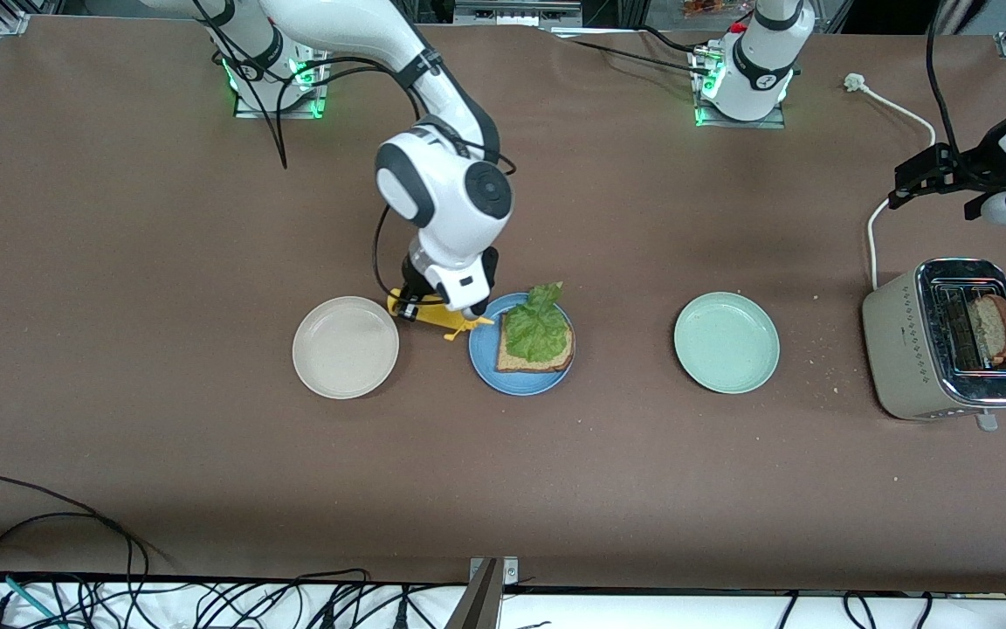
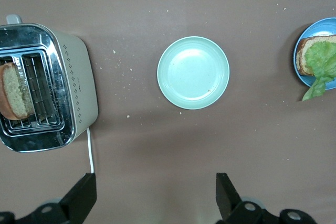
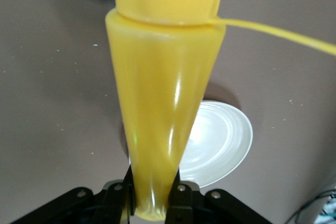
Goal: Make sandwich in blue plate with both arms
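The blue plate (image 1: 484,354) holds one brown bread slice (image 1: 510,359) with a ruffled green lettuce leaf (image 1: 538,330) lying on top. My right gripper (image 1: 420,306) is shut on the base of a yellow squeeze bottle (image 1: 446,321) (image 3: 163,103). The bottle is tilted, with its nozzle at the plate's rim on the side toward the right arm's end. A second bread slice (image 1: 992,328) (image 2: 16,90) stands in the toaster (image 1: 913,341). My left gripper (image 1: 905,185) (image 2: 155,192) hangs open and holds nothing, over the bare table and white cable beside the toaster.
A beige-white plate (image 1: 346,347) (image 3: 220,140) lies beside the bottle toward the right arm's end. A pale green plate (image 1: 726,342) (image 2: 193,72) sits between the blue plate (image 2: 323,24) and the toaster (image 2: 73,87). The toaster's white cable (image 1: 874,227) runs toward the bases. Crumbs dot the table.
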### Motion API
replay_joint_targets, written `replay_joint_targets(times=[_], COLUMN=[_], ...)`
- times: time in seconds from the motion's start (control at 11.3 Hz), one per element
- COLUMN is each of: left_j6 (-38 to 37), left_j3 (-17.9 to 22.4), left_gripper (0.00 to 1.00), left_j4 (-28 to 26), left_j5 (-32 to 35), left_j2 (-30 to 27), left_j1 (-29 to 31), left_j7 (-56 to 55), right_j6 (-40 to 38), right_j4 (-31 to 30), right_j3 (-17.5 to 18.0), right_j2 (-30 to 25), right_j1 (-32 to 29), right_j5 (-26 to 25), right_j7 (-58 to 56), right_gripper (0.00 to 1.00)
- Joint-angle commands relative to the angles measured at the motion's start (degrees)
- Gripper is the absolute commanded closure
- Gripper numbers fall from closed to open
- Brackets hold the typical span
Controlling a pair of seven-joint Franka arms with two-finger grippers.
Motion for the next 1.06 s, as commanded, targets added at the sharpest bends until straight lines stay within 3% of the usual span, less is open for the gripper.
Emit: replay_joint_targets(times=[0.0,0.62,0.98], left_j6=[-1.86,-1.95,-2.03], left_j3=[0.22,-1.72,-1.46], left_gripper=[0.0,0.0,0.0], left_j4=[0.78,1.04,2.27], left_j5=[0.94,3.86,3.94], left_j2=[0.09,0.09,2.45], left_j1=[1.1,1.8,3.38], left_j7=[1.65,2.27,1.83], right_j6=[-2.73,-3.0,-2.74], right_j4=[1.03,1.03,0.77], right_j3=[-0.36,0.77,18.41], right_j2=[3.98,4.25,-1.71], right_j1=[4.44,3.58,-18.17], right_j5=[-7.7,-8.43,-12.3], right_j7=[7.75,8.38,4.01], right_gripper=[1.0,1.0,1.0])
